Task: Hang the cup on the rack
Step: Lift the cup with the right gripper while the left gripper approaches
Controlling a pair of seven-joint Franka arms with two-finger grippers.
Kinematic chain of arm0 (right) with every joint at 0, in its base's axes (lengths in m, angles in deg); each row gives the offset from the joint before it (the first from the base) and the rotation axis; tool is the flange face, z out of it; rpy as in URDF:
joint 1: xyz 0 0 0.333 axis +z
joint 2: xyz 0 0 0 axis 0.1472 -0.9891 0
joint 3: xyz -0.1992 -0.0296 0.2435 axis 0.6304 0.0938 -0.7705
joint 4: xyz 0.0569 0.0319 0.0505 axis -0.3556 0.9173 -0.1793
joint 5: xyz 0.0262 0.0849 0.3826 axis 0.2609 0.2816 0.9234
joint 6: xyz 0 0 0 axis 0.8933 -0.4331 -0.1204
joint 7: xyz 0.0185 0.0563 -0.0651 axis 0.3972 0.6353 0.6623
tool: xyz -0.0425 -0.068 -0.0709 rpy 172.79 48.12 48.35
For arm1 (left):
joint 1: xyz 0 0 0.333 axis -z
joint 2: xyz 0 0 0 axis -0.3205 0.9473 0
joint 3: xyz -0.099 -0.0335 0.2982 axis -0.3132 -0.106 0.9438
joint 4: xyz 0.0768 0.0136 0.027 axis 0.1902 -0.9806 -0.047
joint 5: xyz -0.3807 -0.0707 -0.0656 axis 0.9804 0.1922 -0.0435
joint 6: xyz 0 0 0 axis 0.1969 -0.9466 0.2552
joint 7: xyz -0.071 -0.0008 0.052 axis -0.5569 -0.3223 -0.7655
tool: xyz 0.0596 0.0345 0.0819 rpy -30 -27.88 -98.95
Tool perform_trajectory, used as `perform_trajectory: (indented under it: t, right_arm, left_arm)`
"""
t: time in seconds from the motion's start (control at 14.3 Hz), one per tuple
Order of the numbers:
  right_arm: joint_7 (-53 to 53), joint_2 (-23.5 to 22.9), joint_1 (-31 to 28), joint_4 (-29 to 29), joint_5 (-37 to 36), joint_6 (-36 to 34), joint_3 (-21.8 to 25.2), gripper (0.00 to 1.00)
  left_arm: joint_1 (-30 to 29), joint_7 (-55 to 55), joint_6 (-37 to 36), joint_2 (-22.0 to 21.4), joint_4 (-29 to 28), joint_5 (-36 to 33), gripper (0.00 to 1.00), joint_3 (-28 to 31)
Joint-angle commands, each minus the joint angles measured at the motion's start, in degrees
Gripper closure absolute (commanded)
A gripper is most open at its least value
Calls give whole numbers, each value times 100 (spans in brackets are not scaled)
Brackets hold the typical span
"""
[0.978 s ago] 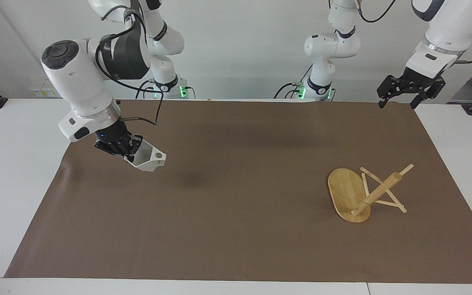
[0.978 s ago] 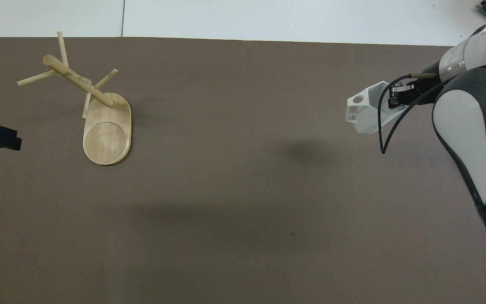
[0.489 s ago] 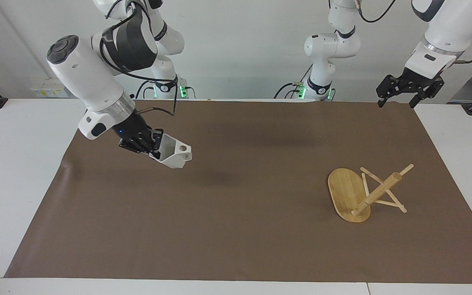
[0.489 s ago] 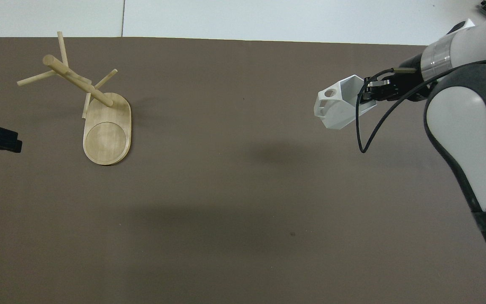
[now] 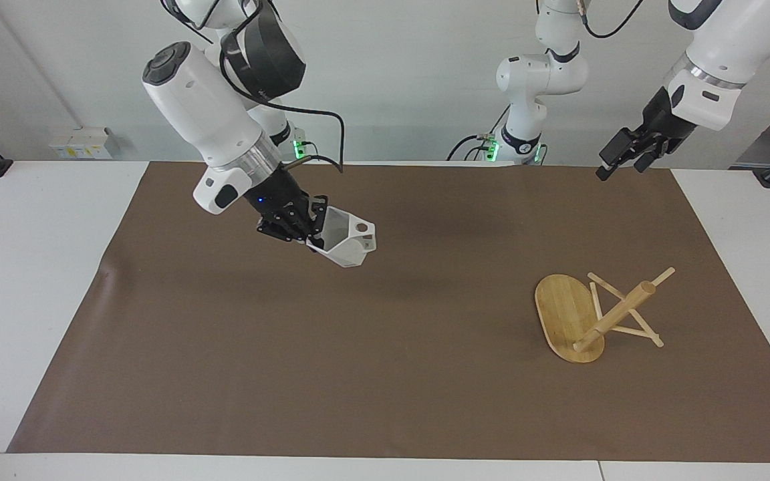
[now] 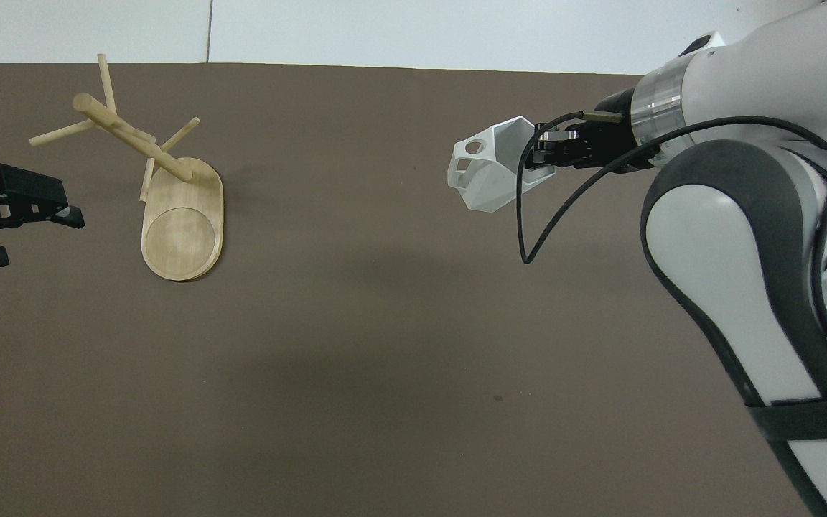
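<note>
The cup (image 5: 346,241) (image 6: 489,169) is small, matte white and faceted, its flat angular panels narrowing toward the bottom. Its rim is hexagonal, and a blocky handle on one side is pierced by a round hole. It hangs in the air, tilted on its side, over the brown mat (image 5: 385,374) (image 6: 356,359) a little toward the right arm's end from the mat's middle. The handle points toward the left arm's end of the table.

The right gripper (image 5: 305,224) (image 6: 553,147) is clenched on the cup's rim, one finger inside the mouth and one outside. A black cable loops from its wrist.

The rack (image 5: 595,314) (image 6: 148,172) stands on the mat toward the left arm's end, well apart from the cup. It is light bamboo with visible grain: an oval flat base with a shallow round recess, a thick round post rising from one end of the base, and thin round pegs crossing through the post at angles. No cup hangs on it.

The left gripper (image 5: 622,155) (image 6: 8,219) is black and hangs in the air over the mat's edge at the left arm's end, apart from the rack. Its fingers are spread open and hold nothing.

The mat is smooth and dull, and it covers most of the white table (image 5: 37,280).
</note>
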Motion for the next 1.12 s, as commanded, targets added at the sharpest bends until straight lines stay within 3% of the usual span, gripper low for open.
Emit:
perform_trajectory:
  t: [0.0, 0.21, 0.42, 0.63, 0.84, 1.05]
  right_arm:
    - [-259, 37, -76, 45, 158, 124, -315, 100]
    - [-259, 28, -76, 54, 236, 159, -605, 100]
    - [-259, 37, -68, 63, 799, 177, -720, 100]
    - [-286, 28, -68, 150, 817, 676, -1009, 100]
    - [-487, 28, -67, 238, 826, 1028, -1290, 100]
    - [-734, 11, -67, 282, 826, 1345, -1555, 100]
  left_arm:
    - [-11, 1307, 397, -105, -246, 551, 0, -14]
    - [-19, 2476, 494, -9, -238, 1174, 0, -14]
    - [-11, 3802, 739, 246, -203, 1799, 0, -14]
    - [-37, 5708, 1266, 413, -185, 2274, 0, -22]
    - [-99, 6774, 1337, 545, -194, 3073, 0, -22]
    - [-11, 8146, 1908, 651, -255, 3277, 0, -22]
